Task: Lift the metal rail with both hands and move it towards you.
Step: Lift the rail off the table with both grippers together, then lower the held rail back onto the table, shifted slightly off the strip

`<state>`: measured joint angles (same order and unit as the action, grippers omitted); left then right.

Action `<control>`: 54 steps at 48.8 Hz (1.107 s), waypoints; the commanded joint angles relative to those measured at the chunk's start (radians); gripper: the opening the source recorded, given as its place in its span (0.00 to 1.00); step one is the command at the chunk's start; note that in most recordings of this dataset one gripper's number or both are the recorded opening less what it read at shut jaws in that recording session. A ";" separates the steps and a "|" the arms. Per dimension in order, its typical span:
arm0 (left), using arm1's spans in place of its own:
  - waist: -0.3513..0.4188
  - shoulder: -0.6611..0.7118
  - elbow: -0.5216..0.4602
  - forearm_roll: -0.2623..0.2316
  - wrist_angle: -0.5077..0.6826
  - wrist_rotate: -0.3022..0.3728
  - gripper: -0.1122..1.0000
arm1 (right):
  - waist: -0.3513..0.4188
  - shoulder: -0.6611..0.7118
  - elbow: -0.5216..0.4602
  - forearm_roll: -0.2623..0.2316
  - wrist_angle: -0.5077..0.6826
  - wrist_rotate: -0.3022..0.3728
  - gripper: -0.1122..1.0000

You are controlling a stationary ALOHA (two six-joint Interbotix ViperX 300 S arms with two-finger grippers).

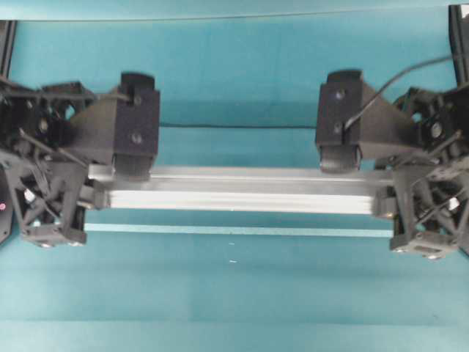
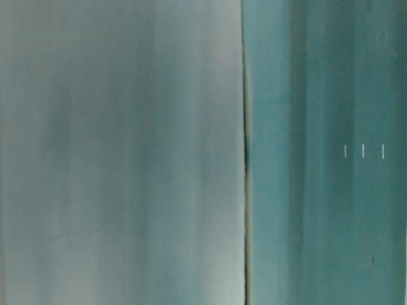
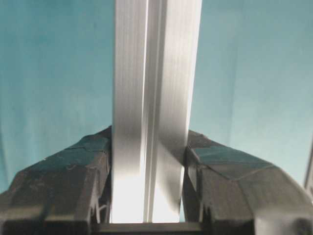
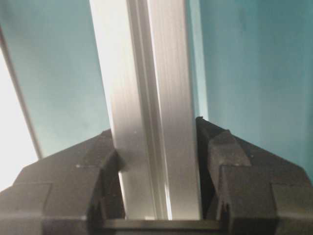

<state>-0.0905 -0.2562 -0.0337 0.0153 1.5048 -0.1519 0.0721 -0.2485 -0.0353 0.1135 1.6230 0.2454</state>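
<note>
Aluminium: the metal rail (image 1: 234, 189) lies crosswise over the teal worktop (image 1: 234, 293), long axis running tool to tool. Left tool (image 3: 149, 196) clamps one end, right tool (image 4: 159, 196) the other (both wrist views confirm contact), neither arm nearer.

Metal rail (image 1: 234, 192) crosswise between left claw (image 1: 91, 192) and right claw (image 1: 385, 194).

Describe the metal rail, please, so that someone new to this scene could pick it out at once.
On the teal table, look between the two black arms at the sides. The metal rail spans the gap, with the left pincer and the right pincer each shut on an end. It is silver, thick and grooved, unlike the thin flat pale tape strip just below it.
</note>
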 commanded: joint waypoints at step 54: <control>0.064 0.063 -0.175 0.028 0.089 -0.037 0.36 | -0.046 0.018 -0.075 -0.046 0.031 0.014 0.46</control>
<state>-0.0690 -0.1887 -0.2102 0.0230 1.6168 -0.1687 0.0660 -0.2332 -0.1273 0.0890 1.7012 0.2500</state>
